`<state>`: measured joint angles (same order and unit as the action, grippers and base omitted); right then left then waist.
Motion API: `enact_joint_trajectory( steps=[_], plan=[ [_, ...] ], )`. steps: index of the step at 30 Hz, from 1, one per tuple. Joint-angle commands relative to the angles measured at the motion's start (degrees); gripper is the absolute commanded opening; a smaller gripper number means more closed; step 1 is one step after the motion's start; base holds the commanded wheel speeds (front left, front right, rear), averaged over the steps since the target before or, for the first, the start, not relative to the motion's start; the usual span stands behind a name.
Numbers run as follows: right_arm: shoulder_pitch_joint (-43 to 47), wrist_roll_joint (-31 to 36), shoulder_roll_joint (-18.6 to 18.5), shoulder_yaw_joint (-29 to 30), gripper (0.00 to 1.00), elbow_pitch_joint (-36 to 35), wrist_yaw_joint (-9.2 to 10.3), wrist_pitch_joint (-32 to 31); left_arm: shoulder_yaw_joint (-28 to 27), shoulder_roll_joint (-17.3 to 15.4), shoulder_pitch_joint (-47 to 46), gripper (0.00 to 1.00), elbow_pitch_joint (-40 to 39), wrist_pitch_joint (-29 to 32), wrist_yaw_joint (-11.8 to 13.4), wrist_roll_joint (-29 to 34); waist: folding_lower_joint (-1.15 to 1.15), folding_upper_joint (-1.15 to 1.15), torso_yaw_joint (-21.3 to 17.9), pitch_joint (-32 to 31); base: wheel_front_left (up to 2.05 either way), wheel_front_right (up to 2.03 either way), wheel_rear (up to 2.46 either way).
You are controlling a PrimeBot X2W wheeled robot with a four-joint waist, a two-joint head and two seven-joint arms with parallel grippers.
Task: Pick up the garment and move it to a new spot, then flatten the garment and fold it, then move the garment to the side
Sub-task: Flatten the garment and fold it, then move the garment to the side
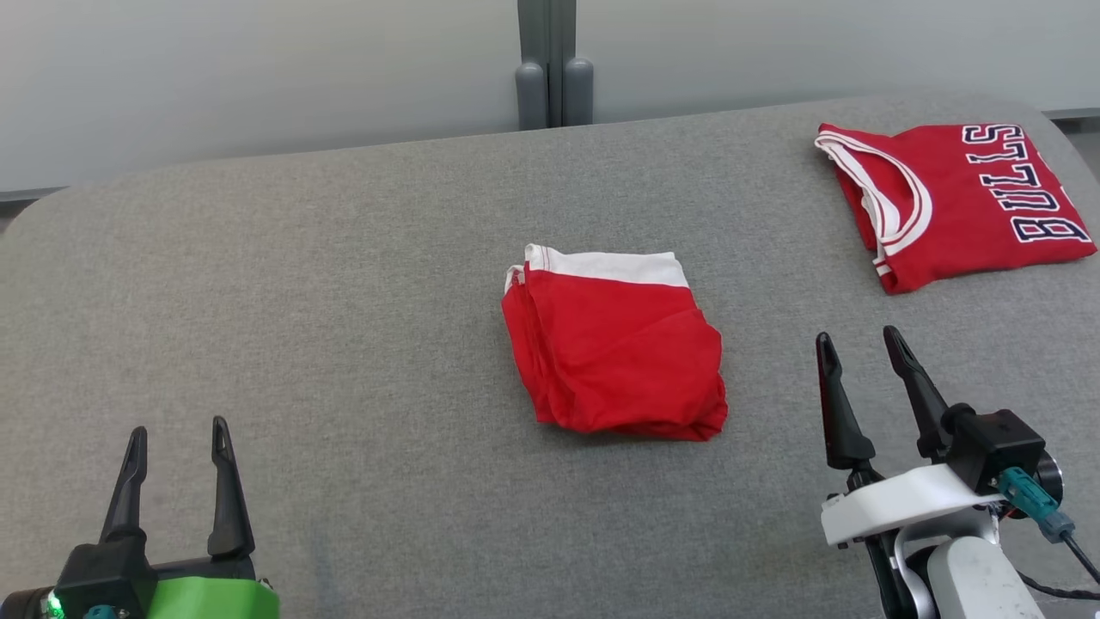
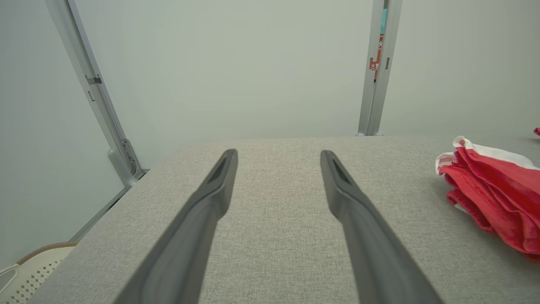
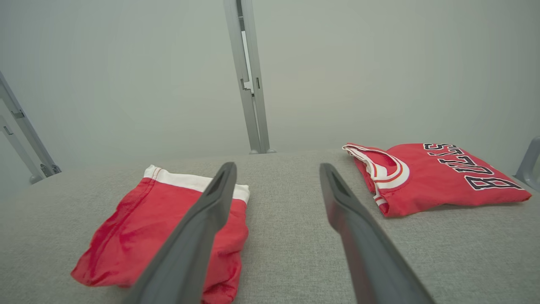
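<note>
Grey tabletop [image 1: 301, 284] was bare across its left half and along the near edge, with open passage there. Obstacles were the folded red garment [image 1: 614, 344] mid-table and the red jersey [image 1: 954, 202] at the far right corner, with a bare lane between them. The upright post [image 1: 554, 64] and wall closed off the back edge.

Both the left gripper [image 1: 176, 434] and right gripper [image 1: 855, 340] are spread wide, fingers pointing forward, holding nothing.
</note>
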<state>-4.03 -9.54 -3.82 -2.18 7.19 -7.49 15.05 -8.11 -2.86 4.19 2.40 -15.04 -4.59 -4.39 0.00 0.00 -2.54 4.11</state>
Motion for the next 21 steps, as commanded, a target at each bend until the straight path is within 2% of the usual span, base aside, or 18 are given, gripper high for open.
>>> enact_joint_trajectory(
  steps=[1,21],
  plan=[
    [0.08,0.32,0.21,0.05,1.00,0.56,0.01,0.12,-0.07,-0.29,0.08,1.00,-0.08,-0.15,-0.34,0.14,0.00,0.00,0.49,-0.41,0.00,0.00,0.00],
    [0.00,0.59,0.45,-0.56,1.00,3.82,0.01,0.13,-0.21,-0.43,0.22,1.00,1.02,-0.15,-1.32,1.01,0.00,0.00,1.32,-1.98,0.00,0.00,0.00]
  ],
)
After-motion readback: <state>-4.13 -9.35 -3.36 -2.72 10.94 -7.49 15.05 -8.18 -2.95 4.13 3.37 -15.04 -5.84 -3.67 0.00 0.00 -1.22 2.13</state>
